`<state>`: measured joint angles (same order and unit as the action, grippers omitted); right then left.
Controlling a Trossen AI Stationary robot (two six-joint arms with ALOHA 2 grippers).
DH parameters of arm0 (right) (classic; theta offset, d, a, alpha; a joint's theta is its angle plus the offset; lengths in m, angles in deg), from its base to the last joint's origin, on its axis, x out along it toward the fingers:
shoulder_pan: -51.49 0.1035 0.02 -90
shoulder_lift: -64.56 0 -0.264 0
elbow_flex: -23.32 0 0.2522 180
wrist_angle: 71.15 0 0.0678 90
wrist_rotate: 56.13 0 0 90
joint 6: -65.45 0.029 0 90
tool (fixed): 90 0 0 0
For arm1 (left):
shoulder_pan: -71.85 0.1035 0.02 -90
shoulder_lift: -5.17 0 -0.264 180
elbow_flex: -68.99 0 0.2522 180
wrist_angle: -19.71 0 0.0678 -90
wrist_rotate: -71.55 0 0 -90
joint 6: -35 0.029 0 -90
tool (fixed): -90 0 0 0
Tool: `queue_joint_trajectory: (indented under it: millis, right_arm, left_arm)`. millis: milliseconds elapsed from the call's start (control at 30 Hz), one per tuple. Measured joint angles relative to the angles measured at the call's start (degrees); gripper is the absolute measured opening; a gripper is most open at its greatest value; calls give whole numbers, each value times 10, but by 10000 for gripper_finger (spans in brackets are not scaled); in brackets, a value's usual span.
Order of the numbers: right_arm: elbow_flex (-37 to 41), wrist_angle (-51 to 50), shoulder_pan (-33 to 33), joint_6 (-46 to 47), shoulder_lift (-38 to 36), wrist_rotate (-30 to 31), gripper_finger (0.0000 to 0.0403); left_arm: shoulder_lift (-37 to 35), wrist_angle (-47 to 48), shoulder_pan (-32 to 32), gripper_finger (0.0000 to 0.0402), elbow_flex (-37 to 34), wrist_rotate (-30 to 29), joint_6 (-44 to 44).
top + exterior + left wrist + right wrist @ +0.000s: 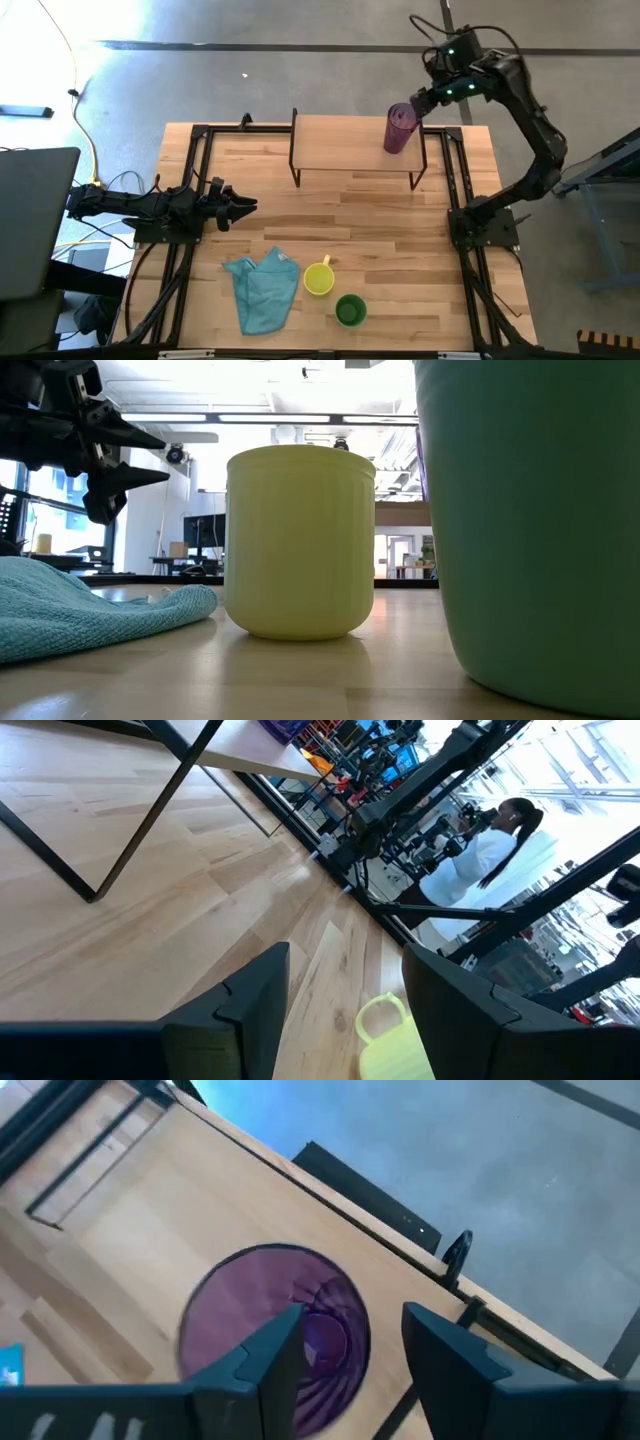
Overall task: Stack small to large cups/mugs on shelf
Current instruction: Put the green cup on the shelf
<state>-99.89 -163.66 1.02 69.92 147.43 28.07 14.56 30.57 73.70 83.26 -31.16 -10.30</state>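
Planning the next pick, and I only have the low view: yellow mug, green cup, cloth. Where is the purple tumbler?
Observer: The purple tumbler stands on the shelf, at its right end.
Operator: Is the right gripper holding it?
Observer: No. The right gripper is open, close above its rim.
Operator: And the left one?
Observer: The left gripper is open over the left side of the table, well apart from the yellow mug.
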Motion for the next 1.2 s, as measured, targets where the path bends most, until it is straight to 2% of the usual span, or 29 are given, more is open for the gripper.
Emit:
queue_joint_trajectory:
  millis: [233, 367, 567, 733, 933, 1200]
  right_arm:
    - [-101, -114, 40, -2, -3, -6, 163]
    - [-103, -110, 84, 14, -43, -76, 163]
    - [-92, -112, 158, 81, -97, -77, 163]
    - [-93, -113, 249, 143, -125, -78, 162]
    - [-93, -113, 380, 164, -114, -63, 162]
    - [-93, -113, 502, 112, -41, -37, 162]
  left_arm:
    - [0, 0, 0, 184, 0, 0, 0]
    - [0, 0, 0, 184, 0, 0, 0]
    - [0, 0, 0, 184, 0, 0, 0]
    - [0, 0, 0, 184, 0, 0, 0]
    - [0, 0, 0, 184, 0, 0, 0]
    - [0, 0, 0, 184, 0, 4, -14]
